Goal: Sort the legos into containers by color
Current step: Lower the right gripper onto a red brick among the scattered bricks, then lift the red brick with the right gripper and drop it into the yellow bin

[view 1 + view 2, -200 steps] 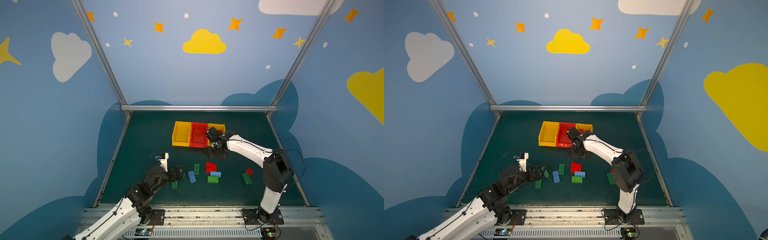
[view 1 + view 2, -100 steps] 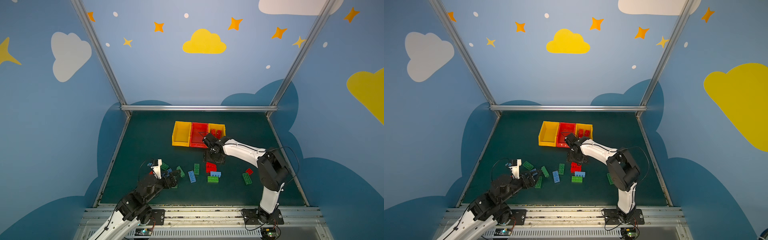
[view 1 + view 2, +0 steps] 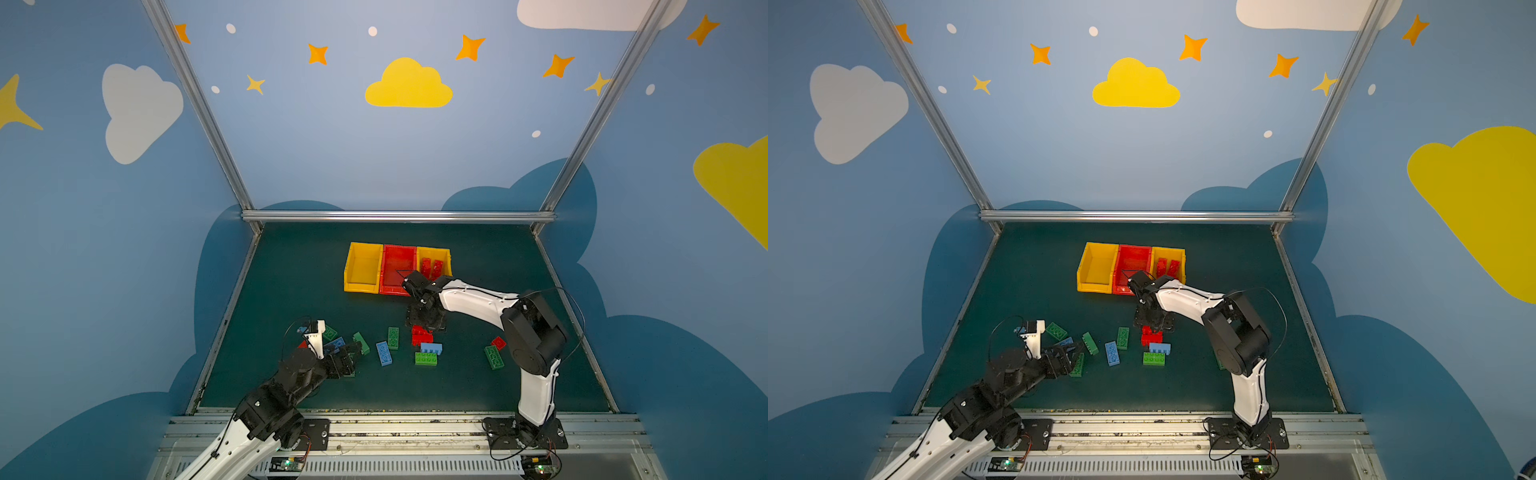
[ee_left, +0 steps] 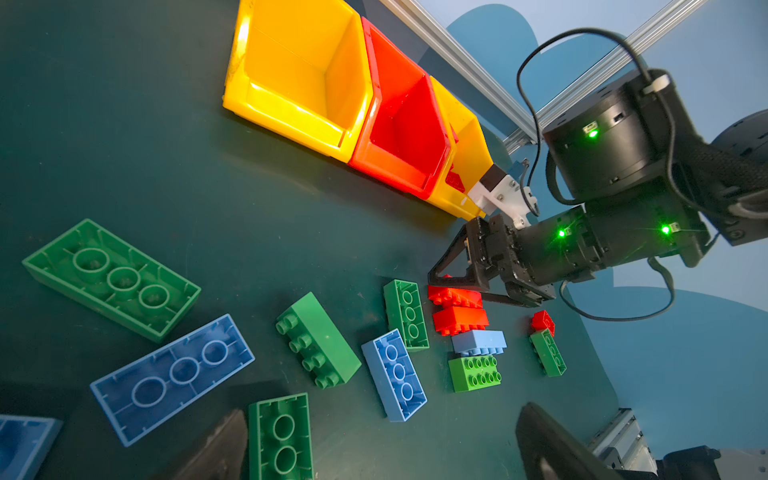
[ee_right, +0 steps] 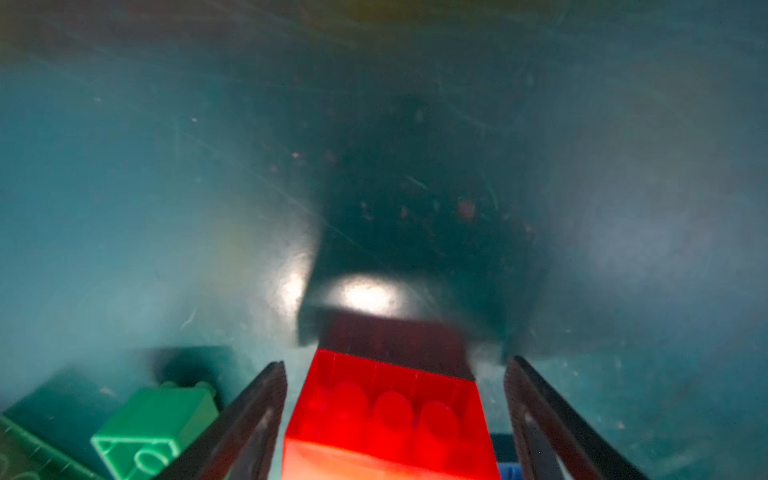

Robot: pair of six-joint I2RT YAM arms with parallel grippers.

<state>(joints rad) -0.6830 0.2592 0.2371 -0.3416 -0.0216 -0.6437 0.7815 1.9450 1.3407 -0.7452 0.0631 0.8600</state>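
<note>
Step in hand, probably: pick of red brick (image 5: 390, 411), flat on mat (image 3: 291, 270) beside second red brick (image 4: 459, 320). Right gripper (image 5: 397, 363) astride it, jaws apart, gap either side, nothing held. Best centred, closed squarely, lifted straight; yellow bin (image 3: 448, 259) at right end holds reds. Left gripper (image 3: 349, 357) spread wide, empty. Mat dark green, scuffed. Walls (image 3: 407, 166) blue, painted clouds and stars.

Red lego (image 3: 420, 336), green lego (image 3: 426, 358), light-blue lego (image 3: 431, 347); yellow, red, yellow containers (image 3: 399, 266); dark teal table (image 3: 291, 282).
</note>
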